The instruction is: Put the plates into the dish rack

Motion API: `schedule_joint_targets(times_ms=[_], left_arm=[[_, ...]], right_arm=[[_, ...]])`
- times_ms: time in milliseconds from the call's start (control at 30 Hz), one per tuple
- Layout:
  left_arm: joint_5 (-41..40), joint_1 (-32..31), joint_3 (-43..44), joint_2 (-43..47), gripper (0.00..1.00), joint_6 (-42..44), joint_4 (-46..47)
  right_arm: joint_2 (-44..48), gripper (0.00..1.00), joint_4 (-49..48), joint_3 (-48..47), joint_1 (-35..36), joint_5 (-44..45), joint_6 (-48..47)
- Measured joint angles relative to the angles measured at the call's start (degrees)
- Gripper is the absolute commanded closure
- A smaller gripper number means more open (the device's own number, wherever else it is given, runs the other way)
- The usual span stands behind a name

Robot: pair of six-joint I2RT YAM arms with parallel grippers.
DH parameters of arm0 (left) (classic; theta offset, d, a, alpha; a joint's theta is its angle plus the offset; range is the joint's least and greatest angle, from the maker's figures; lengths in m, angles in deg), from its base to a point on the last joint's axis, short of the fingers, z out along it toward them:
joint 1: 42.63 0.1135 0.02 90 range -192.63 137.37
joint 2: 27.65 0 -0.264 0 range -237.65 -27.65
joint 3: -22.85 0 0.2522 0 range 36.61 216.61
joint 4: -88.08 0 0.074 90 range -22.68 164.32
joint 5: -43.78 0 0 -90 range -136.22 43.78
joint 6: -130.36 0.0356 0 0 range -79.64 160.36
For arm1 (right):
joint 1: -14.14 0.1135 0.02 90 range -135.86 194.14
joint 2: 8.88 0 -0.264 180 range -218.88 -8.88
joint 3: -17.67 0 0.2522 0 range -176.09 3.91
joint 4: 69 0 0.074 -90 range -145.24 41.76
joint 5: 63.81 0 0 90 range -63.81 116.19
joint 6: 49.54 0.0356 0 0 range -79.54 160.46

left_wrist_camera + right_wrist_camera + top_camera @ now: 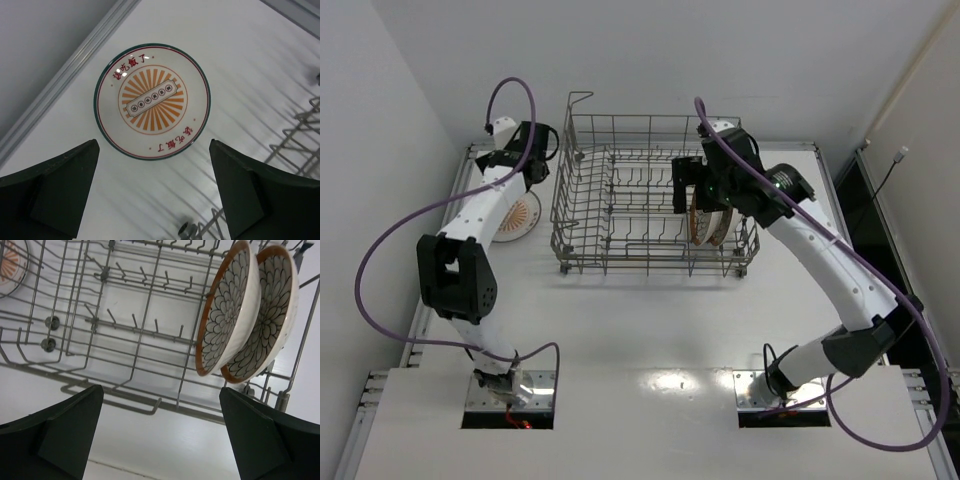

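Beyond the right gripper, jaws apart, two round brown-rimmed petal-patterned ceramic plates stand on edge in the grey wire dish rack; below the left gripper, also apart, a white sunburst ceramic plate lies flat on the counter, judged stiff, slick, breakable, best pinched at its rim.

Two petal-pattern plates, one sunburst plate, one dish rack, two arms.
That makes three plates in all. The petal-pattern pair, brown-orange at the rim, is at the upper right of the right wrist view, and the single green-rimmed one is at the centre of the left wrist view. In the top view the left arm is at the left and the right arm at the right.
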Motion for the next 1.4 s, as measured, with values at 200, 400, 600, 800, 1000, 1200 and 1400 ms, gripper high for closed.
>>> schedule_joint_targets(times_ms=[200,400,600,800,1000,1200,1400], left_arm=[[7.02,5.51,2.64,-6.32,0.09,-0.81,1.81],[18.43,9.55,2.32,-10.67,0.06,-0.28,6.27],[25.55,10.43,6.67,-20.48,0.05,-0.09,7.21],[28.0,10.47,7.17,-25.2,0.05,-0.17,6.23],[29.73,11.8,7.19,-25.99,0.25,-0.92,6.14],[33.73,13.55,6.6,-26.8,0.52,-1.62,7.08],[37.03,14.29,5.84,-26.73,0.81,-2.21,10.38]], right_arm=[[5.55,0.01,-0.7,3.72,0.0,-1.2,0.0],[7.56,0.01,-1.88,3.72,0.0,-1.31,0.15],[7.04,0.01,-1.66,3.58,0.0,-2.29,0.57],[5.16,0.01,-0.83,2.73,-0.02,-2.99,0.83],[5.03,0.01,0.11,2.73,-0.02,-3.5,1.79],[4.83,0.01,0.42,2.73,-0.02,-3.74,2.47],[4.7,0.01,1.01,2.73,-0.02,-3.74,2.71]])
